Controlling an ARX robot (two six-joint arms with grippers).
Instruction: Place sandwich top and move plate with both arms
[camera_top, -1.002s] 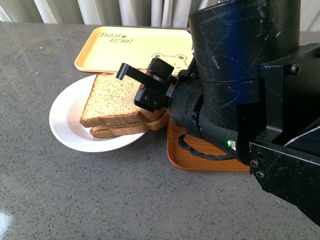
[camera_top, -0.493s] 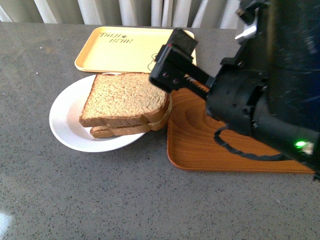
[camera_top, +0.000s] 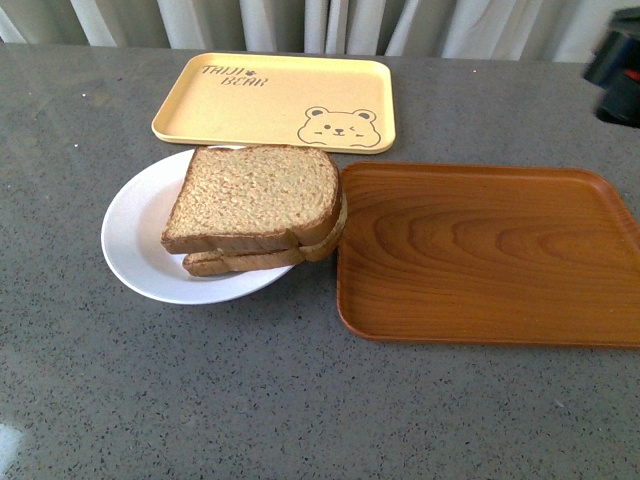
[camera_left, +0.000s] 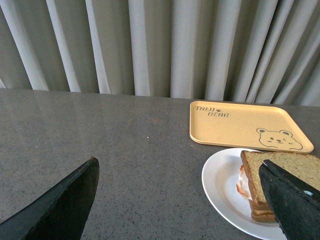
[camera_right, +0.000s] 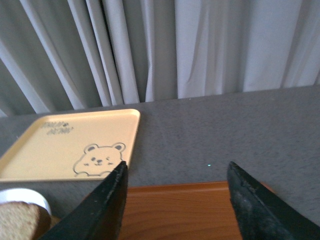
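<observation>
The sandwich top (camera_top: 255, 193) is lying flat on a lower slice (camera_top: 245, 262), whose rounded end is poking out toward the wood-grain tray (camera_top: 490, 255). Both slices are sitting on the white plate (camera_top: 135, 240), toward its right half. In the left wrist view a little white filling (camera_left: 243, 181) is showing between them. The plate is resting on the grey desk (camera_top: 200, 400), its right rim lying just beside the wood-grain tray, while the yellow bear-print tray (camera_top: 270, 95) is sitting just behind it, near the curtain (camera_left: 150, 45).

The left tool (camera_left: 178, 165) is holding its two fingers wide apart with nothing between them, and the bare desk is showing in the gap. The right tool (camera_right: 177, 167) is likewise spread wide and gripping nothing, hanging above the far edge of the wood-grain tray. In the front view only a black piece of the right arm (camera_top: 620, 65) is showing, at the far right edge.
</observation>
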